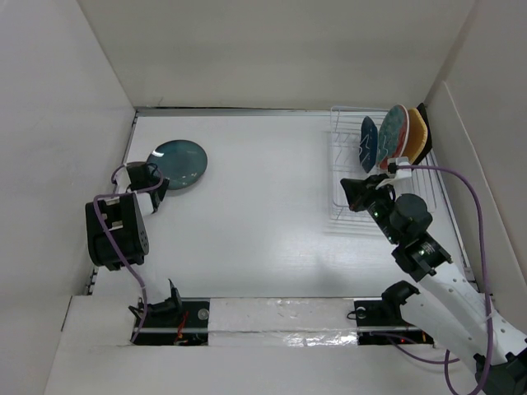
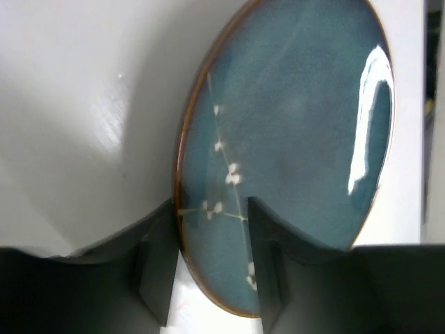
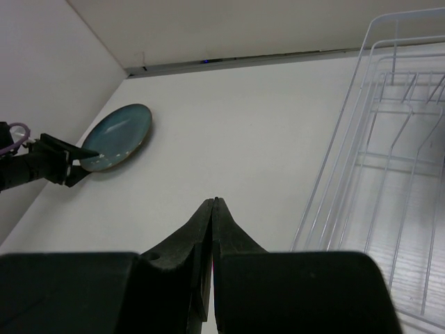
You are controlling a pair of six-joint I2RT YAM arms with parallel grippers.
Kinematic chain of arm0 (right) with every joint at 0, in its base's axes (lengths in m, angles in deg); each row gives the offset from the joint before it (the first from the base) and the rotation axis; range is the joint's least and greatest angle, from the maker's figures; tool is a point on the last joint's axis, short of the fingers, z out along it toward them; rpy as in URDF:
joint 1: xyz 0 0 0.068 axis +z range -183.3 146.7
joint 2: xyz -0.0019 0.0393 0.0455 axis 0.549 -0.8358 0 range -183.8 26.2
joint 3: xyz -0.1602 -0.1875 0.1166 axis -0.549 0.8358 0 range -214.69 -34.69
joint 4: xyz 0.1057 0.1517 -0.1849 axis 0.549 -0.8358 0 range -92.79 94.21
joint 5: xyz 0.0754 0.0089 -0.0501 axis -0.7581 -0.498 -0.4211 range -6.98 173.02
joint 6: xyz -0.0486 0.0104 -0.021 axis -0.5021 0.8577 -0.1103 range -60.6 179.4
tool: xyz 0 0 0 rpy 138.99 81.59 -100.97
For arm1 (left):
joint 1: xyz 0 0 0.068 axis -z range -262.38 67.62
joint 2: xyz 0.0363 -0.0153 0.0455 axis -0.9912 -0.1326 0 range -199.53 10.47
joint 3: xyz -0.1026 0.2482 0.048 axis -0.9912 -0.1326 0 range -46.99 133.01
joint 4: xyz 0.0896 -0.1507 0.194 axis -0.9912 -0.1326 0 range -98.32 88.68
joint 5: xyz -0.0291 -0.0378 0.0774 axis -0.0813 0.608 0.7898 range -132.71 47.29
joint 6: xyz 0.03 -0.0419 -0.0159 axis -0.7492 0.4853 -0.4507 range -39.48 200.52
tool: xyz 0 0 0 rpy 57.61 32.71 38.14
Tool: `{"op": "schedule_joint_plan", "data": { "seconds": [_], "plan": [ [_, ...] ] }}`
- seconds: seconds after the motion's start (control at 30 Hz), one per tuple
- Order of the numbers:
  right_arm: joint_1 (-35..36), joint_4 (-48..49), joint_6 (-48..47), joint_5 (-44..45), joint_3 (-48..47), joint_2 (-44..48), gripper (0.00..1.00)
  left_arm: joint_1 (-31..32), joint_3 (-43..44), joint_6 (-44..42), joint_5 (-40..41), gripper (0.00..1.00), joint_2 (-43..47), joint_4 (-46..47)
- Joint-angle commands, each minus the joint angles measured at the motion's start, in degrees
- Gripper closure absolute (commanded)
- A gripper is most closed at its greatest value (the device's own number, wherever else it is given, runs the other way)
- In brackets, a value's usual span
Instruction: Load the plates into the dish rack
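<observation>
The dark teal plate (image 1: 177, 162) lies on the surface (image 1: 263, 214) at far left, its rim between my left jaws, which stand apart. Four other plates (image 1: 394, 136) stand in the dish rack (image 1: 339, 177). My right jaws, pressed together, hover at the rack's near side.

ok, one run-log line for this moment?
stage: last plate pickup | left gripper: open, astride teal plate rim | right gripper: shut, empty | dish rack: four plates upright
</observation>
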Motion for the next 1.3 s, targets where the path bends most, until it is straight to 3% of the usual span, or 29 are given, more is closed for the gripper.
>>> {"op": "schedule_joint_plan", "data": {
  "seconds": [0.0,0.07,0.37,0.5,0.53,0.6,0.93,1.03,1.27],
  "plan": [
    [0.6,1.2,-0.3,0.0,-0.5,0.3,0.93,-0.1,0.6,0.6,-2.6,0.84,-0.8,2.4],
    [0.6,1.2,-0.4,0.3,-0.5,0.2,0.93,-0.1,0.4,0.3,-2.5,1.0,-0.5,2.7],
    [1.8,1.8,0.0,-0.2,-0.7,-1.2,0.91,-1.4,-0.8,-6.3,-6.5,1.0,12.7,8.7],
    [2.4,2.7,0.0,-2.3,-1.1,-2.7,0.74,-1.4,-1.6,-9.4,-8.8,1.0,19.7,9.4],
    [3.0,3.2,0.1,-3.7,-1.5,-3.4,0.62,-1.4,-2.0,-9.5,-9.7,1.0,22.4,9.6],
    [3.5,4.2,0.9,-5.0,-2.3,-6.3,0.48,0.8,-4.1,-7.8,-10.8,1.0,25.1,11.6],
    [10.3,11.6,4.5,-8.8,-11.0,-25.3,0.07,7.4,-8.5,-0.1,-21.3,1.0,37.4,16.1],
    [10.3,12.5,4.4,-10.3,-15.2,-29.7,0.01,8.9,-11.7,2.0,-24.5,1.0,41.0,17.6],
    [8.8,12.2,3.5,-12.3,-22.1,-37.6,0.01,10.9,-17.2,3.9,-31.6,1.0,46.1,19.7]
  ]
}}
